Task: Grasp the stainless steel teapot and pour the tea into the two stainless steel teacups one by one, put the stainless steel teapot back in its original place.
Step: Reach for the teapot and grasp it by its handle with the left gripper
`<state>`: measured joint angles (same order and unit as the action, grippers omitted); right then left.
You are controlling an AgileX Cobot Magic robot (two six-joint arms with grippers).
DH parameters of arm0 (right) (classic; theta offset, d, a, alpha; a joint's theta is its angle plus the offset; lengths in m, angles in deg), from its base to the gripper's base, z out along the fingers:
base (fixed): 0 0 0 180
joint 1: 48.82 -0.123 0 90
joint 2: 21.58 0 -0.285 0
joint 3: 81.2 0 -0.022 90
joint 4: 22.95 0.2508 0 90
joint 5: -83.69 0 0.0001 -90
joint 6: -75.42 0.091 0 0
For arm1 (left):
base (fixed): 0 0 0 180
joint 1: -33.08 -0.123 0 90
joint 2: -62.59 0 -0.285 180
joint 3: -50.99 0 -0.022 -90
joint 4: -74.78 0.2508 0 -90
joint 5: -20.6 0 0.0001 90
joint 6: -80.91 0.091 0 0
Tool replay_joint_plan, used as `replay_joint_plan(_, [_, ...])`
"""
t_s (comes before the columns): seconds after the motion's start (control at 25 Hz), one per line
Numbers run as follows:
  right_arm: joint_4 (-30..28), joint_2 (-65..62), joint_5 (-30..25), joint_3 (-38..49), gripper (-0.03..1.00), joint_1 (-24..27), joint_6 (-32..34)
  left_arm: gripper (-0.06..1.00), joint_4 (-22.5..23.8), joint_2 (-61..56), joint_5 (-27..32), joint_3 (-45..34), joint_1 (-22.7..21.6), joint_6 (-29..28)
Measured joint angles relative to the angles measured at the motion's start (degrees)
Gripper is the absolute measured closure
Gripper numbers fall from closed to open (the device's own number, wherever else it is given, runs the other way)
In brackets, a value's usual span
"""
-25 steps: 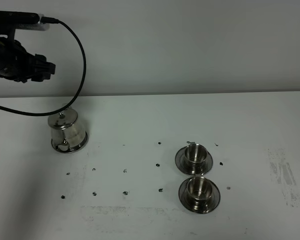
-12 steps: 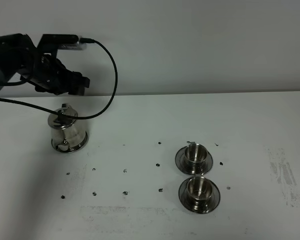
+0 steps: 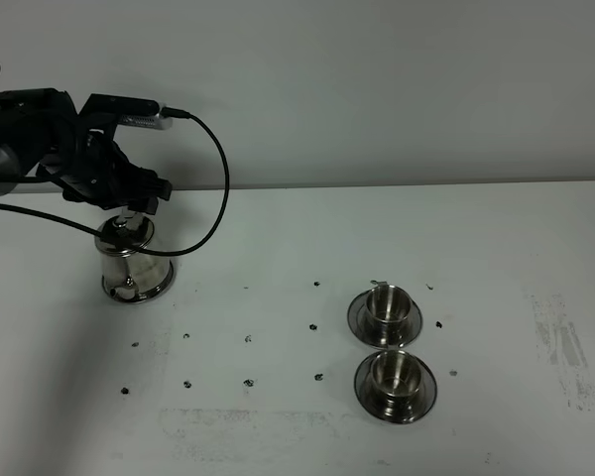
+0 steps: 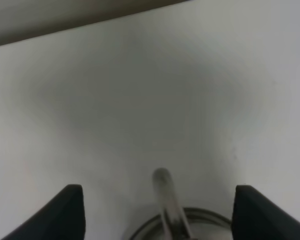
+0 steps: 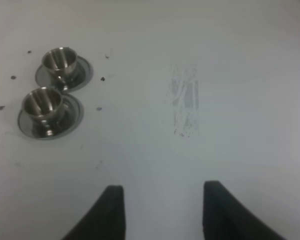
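Hovering over teapot (image 3: 134, 263), left pincer (image 4: 159, 190) wide open, empty; right pincer (image 5: 163, 187) part-open, empty.

2 SS teacups (image 5: 42, 102) w/ saucers (image 5: 70, 119)

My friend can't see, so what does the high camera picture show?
A black robot arm's end effector hangs just over the lid of a shiny steel teapot at the left of a white table. To the right stand the far teacup and the near teacup, each on a saucer.

White table (image 3: 476, 248) meets plain grey wall (image 3: 377, 89).
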<state>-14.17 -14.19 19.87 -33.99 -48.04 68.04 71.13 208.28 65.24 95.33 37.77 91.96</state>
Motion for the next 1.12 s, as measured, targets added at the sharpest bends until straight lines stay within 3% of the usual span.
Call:
replay_joint_plan(0.76, [0.0, 0.0, 0.0, 0.0, 0.62, 0.0, 0.0, 0.32, 3.65, 0.01, -1.41, 0.08, -1.13, 6.18])
replay_joint_plan(1.12, [0.0, 0.0, 0.0, 0.0, 0.62, 0.0, -0.07, 0.32, 4.8, 0.01, -1.72, 0.28, -1.13, 12.14])
